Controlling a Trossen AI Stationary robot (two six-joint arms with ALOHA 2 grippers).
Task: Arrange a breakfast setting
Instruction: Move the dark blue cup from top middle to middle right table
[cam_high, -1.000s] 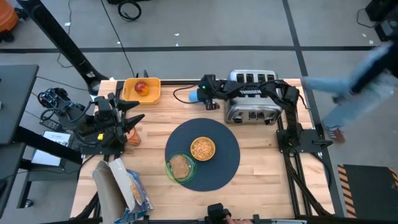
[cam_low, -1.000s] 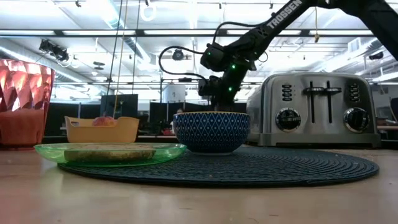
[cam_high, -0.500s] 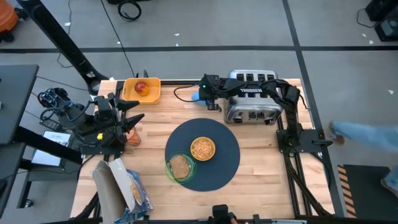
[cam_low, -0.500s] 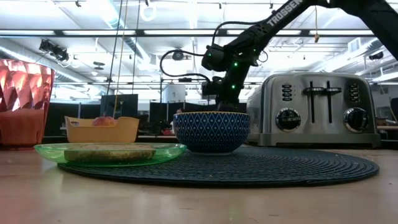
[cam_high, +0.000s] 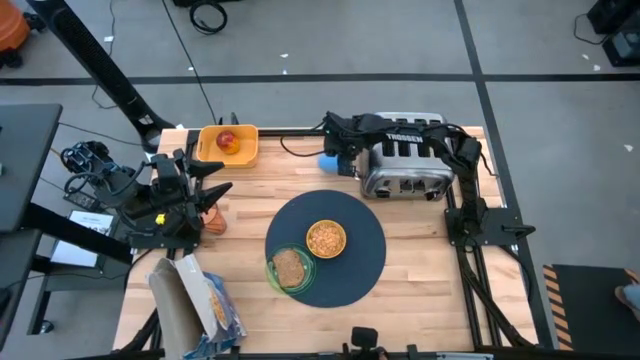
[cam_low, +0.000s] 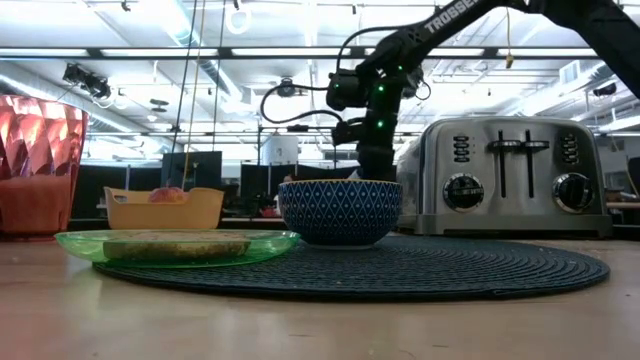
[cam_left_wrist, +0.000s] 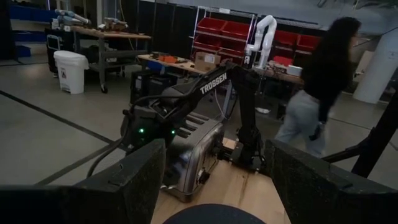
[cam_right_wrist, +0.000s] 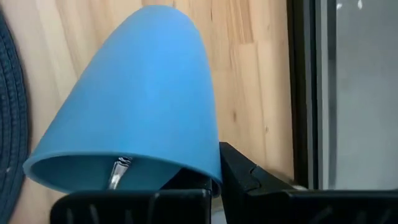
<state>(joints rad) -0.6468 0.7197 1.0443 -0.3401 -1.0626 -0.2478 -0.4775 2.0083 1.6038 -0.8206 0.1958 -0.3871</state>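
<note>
Here, the right hand (cam_high: 333, 157) is clamped on the rim of a smooth blue plastic cup (cam_right_wrist: 134, 99) with a metal spoon (cam_right_wrist: 117, 172) inside, held above the light wooden worktop (cam_high: 420, 250) beside the silver four-slot toaster (cam_high: 405, 165). Nearer than this hand lies the round dark blue-grey woven mat (cam_high: 365, 245), carrying the small blue cereal bowl (cam_high: 326, 239) and the green plate with toast (cam_high: 291, 269). The left hand (cam_high: 205, 195), fingers spread, waits well above the orange tumbler (cam_high: 212, 222)

The tumbler (cam_low: 38, 165) is cut off by the low view's edge. The right arm mostly hides the cup (cam_high: 329, 161) from above. The spoon (cam_right_wrist: 117, 172) shows only its handle end.
</note>
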